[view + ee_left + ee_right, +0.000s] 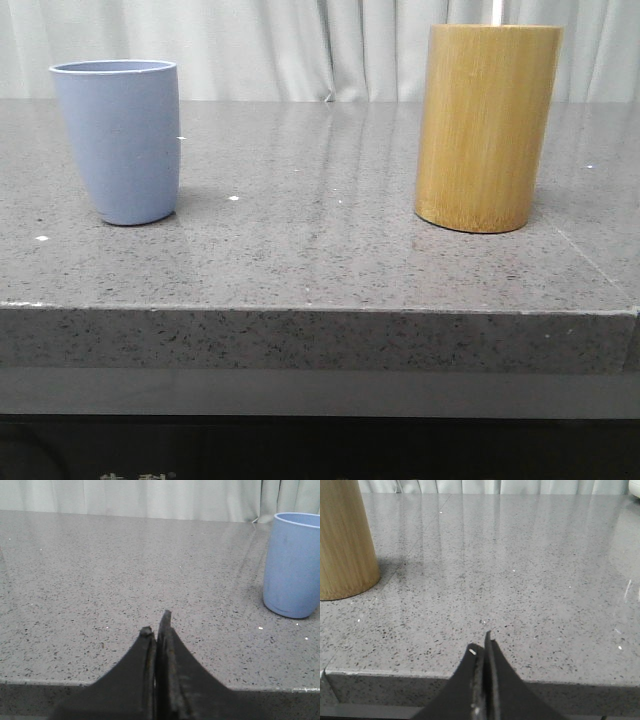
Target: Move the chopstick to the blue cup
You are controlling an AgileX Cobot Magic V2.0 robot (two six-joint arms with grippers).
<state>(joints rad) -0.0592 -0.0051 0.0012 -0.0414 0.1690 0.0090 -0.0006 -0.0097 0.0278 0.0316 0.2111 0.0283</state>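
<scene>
Your chopstick (497, 11) shows as a thin pale tip rising from the bamboo cylinder (487, 125) on the table's (320, 260) right; the matte blue cup (122, 140) stands well apart, left. Both your left gripper (157, 630) and right gripper (482, 647) are clenched, holding nothing

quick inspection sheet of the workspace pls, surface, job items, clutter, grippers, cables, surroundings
surface: grey speckled stone table, a few small white specks on it
blue cup: upright, on the table's left side, apart from the bamboo holder
chopstick: pale tip showing above the bamboo holder's rim; the rest is hidden
bamboo holder: upright, on the table's right side
clutter: a white object, partly in view at the table's far right edge
left gripper: shut, empty, near the table's front edge
right gripper: shut, empty, near the table's front edge
cables: nothing seen
surroundings: pale curtain behind the table
</scene>
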